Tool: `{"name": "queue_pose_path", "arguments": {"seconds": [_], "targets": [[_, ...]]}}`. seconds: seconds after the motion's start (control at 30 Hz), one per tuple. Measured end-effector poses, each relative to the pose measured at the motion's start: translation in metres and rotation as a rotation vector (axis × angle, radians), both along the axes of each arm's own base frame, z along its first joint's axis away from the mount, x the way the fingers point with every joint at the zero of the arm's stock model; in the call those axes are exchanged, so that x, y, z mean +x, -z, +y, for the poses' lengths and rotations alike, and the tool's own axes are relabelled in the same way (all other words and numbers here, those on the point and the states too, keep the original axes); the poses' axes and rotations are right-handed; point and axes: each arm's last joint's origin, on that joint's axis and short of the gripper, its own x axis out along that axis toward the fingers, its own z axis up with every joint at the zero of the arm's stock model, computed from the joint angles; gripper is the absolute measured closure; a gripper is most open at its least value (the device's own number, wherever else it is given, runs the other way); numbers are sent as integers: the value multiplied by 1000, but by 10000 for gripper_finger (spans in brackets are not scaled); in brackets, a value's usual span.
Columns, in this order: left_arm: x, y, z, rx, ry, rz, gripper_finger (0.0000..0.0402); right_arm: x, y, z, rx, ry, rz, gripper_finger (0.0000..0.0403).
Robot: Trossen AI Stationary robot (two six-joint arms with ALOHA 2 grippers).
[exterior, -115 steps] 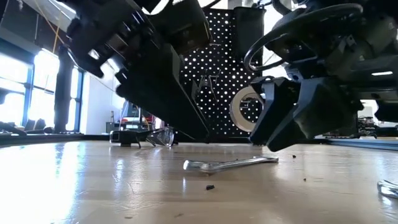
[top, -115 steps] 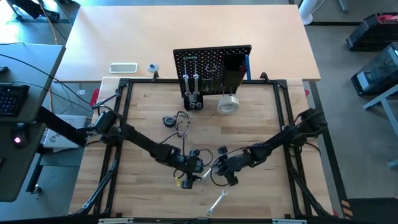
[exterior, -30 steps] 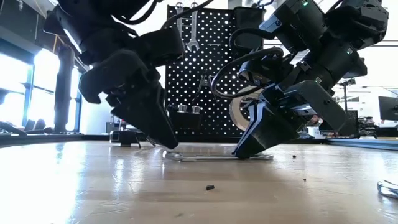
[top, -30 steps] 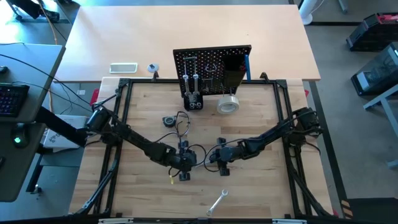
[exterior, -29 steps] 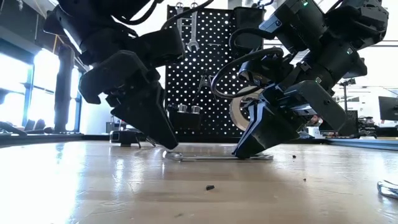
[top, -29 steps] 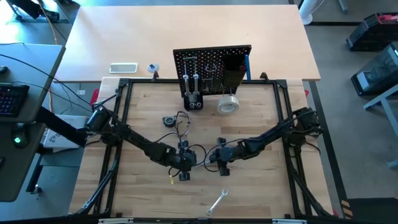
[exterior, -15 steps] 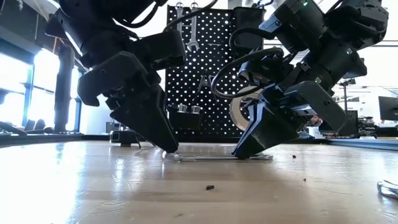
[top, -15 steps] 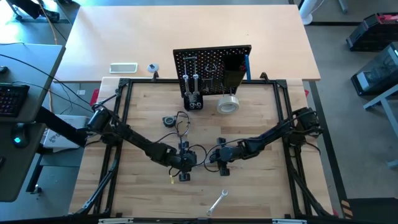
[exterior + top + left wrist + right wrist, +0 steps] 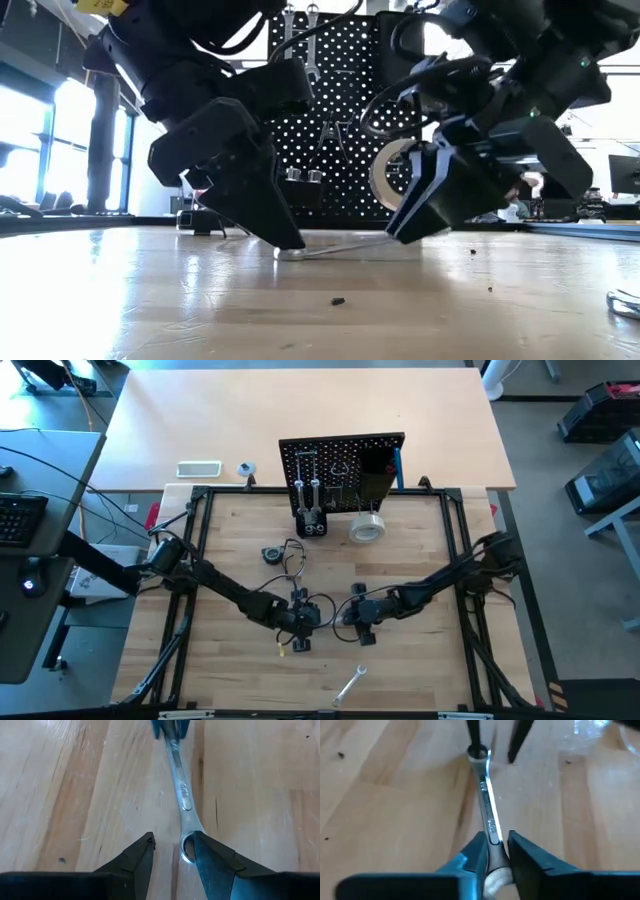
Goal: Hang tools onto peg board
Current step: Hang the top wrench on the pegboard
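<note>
The slim silver steel wrench (image 9: 489, 822) lies mid-table. The right gripper (image 9: 493, 851) is opening around its near end; the left gripper (image 9: 172, 851), jaws spread, apparently touches the ring end. Lift level toward the black perforated peg board (image 9: 342, 470).

Both tools (image 9: 300, 622) (image 9: 352, 615) low, nearly meeting mid-table.

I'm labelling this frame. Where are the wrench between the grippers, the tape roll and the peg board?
wrench (image 9: 183, 795): left wrist view, mid-shank.
tape roll (image 9: 367, 527): high view, top rim.
peg board (image 9: 335, 460): high view, perforated face.
</note>
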Motion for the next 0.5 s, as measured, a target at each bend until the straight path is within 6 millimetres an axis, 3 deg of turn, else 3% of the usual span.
{"name": "queue_pose_path", "arguments": {"seconds": [0.23,0.5], "targets": [[1,1,0,28,14,-9,269,-4,-14,-1,-27,12,-13,261],[0,1,0,36,19,-13,269,-6,-31,0,12,-35,-57,242]]}}
